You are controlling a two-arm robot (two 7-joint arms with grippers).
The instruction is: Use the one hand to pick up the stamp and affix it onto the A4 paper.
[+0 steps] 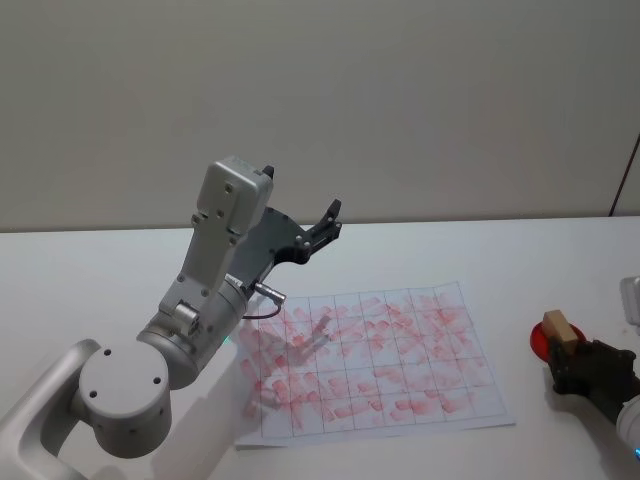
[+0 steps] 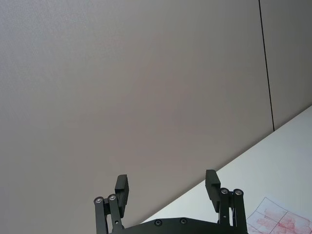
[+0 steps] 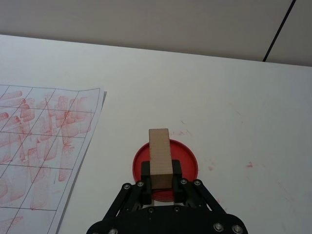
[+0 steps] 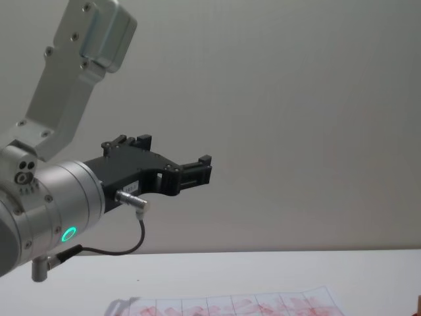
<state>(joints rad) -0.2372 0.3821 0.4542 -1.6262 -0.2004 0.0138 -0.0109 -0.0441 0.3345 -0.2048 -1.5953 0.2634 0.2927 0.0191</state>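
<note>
right gripper (image 3: 161,171) gripped stamp (image 3: 159,148) at ink pad (image 3: 188,163), judged inking; next move required carrying to a4 paper (image 1: 380,360). left gripper (image 2: 166,181) hung raised, jaws apart.

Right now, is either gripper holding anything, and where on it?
Right gripper clamps the stamp by one end, the rest jutting out over the red pad. Left gripper is raised, open, empty.

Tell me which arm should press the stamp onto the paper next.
Right. The right gripper is shut on the stamp at the red pad, just beside the paper. The left gripper is raised above the table, fingers open and empty, pointing toward the wall.
</note>
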